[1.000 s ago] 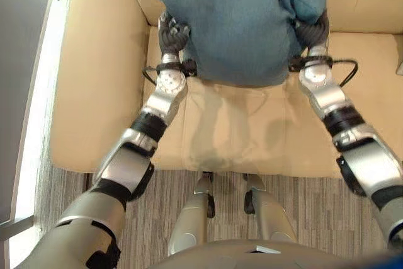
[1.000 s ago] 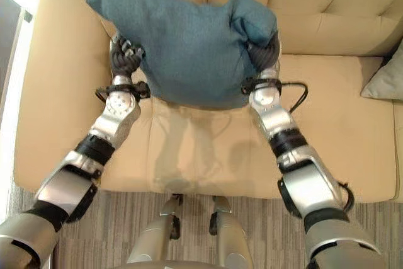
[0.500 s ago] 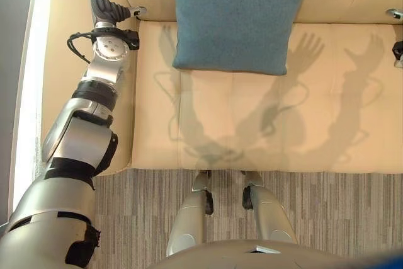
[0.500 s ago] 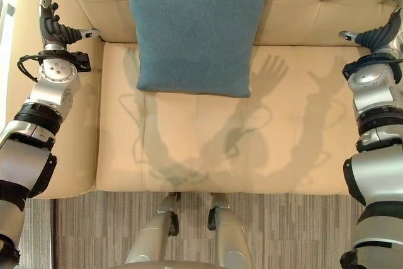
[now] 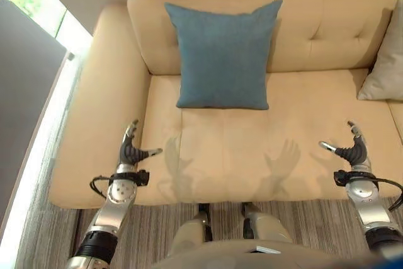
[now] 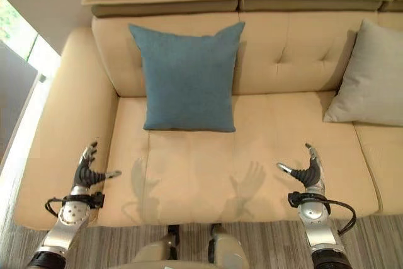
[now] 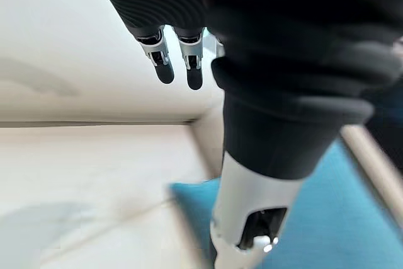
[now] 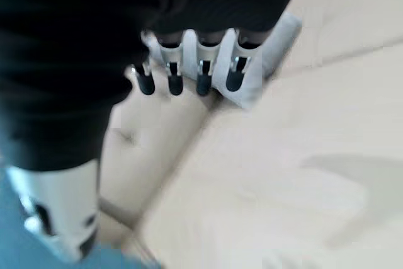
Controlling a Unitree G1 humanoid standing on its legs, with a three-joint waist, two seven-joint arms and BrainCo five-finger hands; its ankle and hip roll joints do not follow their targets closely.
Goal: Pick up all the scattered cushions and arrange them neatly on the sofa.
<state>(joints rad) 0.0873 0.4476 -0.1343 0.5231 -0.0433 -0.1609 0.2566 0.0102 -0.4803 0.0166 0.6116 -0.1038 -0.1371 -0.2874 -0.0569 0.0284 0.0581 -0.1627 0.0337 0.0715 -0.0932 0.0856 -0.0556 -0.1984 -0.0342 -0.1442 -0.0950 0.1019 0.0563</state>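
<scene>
- The blue cushion (image 6: 187, 77) stands upright against the backrest of the beige sofa (image 6: 283, 149), toward the sofa's left end, its lower edge resting on the seat.
- It sits just right of the left armrest (image 6: 66, 124), with a strip of backrest showing between the two.
- A grey cushion (image 6: 371, 83) leans against the backrest at the far right, well apart from the blue one, with bare backrest between them.
- The left hand (image 6: 85, 171) hovers over the near left part of the seat, beside the armrest, its fingers straight and spread wide, thumb out to the right; it holds nothing.
- In the left wrist view the dark-tipped fingers (image 7: 165, 70) point out straight over the pale seat, and a corner of the blue cushion lies beyond the thumb (image 7: 252, 218).
- The right hand (image 6: 308, 171) hovers over the near right part of the seat, fingers also straight and spread, thumb out to the left, empty.
- The right wrist view shows its fingers (image 8: 201, 80) extended in a row, with the grey cushion just past them.
- Both hands are well apart from the blue cushion, which lies farther back between them.
- A striped grey carpet (image 6: 258, 237) runs along the sofa's near edge.
</scene>
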